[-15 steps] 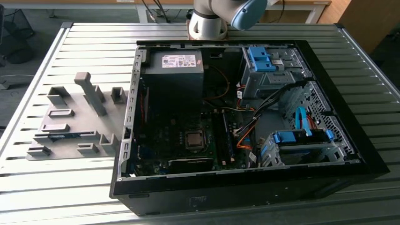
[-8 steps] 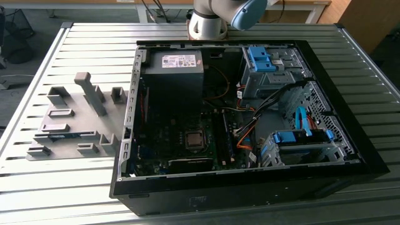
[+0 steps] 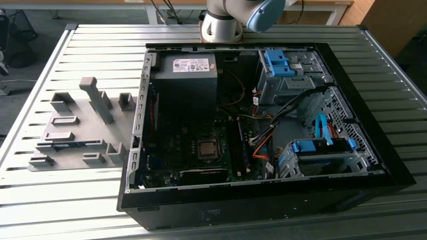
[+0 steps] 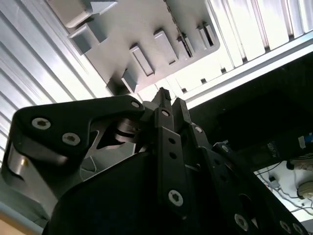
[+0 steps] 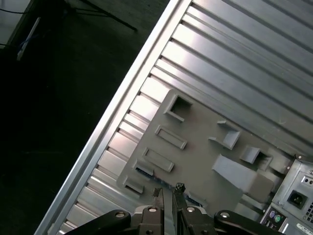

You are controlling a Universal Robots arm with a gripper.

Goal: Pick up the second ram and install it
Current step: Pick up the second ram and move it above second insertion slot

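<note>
Since the long blue circuit-board memory stick (image 3: 67,145) sits slotted in a grey plastic holder tray (image 3: 90,131) for gripping, the black hand (image 5: 168,191) hangs above, nearly closed.

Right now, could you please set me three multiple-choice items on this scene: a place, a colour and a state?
1. Where does the grey holder tray lie? A. On the exterior view's left of the computer case. B. On its right. C. Inside it.
2. What colour is the second ram in the tray? A. Red. B. Blue. C. Yellow.
3. How is the case? A. Closed by a panel. B. Open on top. C. Standing on end.
Answers: 1 A, the tray sits beside the case's left wall; 2 B, a blue strip shows in its slot; 3 B, the inside lies bare.
</note>
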